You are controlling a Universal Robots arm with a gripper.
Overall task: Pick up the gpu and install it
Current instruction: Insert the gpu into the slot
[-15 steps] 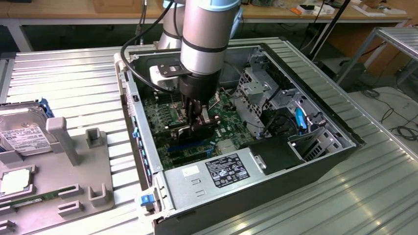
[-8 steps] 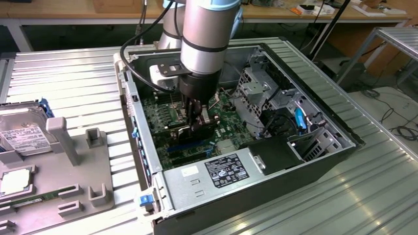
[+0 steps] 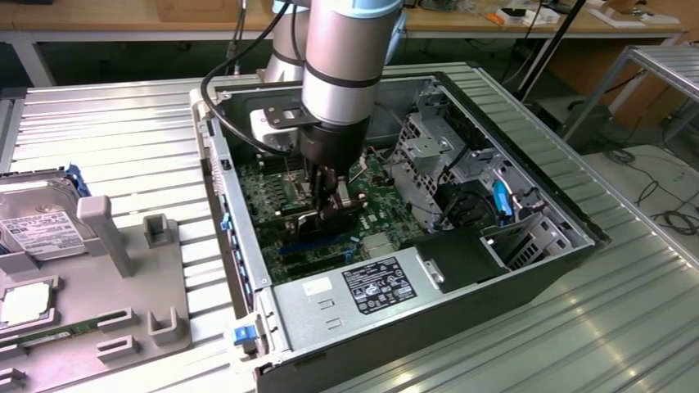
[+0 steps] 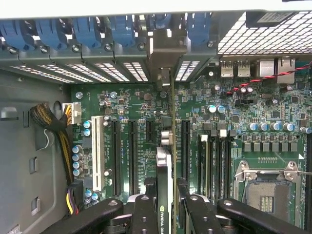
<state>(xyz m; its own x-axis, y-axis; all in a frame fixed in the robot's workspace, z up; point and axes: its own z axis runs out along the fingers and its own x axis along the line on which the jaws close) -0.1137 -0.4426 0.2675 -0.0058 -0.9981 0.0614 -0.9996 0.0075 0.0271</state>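
Tool clamped on the gpu holds it on edge over the motherboard, its long axis parallel to the expansion slots beside it.

An open computer case lies on a ribbed metal table — green motherboard on its floor, a silver power supply at six o'clock from the board and a drive cage at two o'clock. At nine o'clock from the case, a grey fixture holds a hard drive and a green memory stick. The wrist view shows a white slot and a CPU socket on the board — a yellow-black cable bundle lies at its edge.
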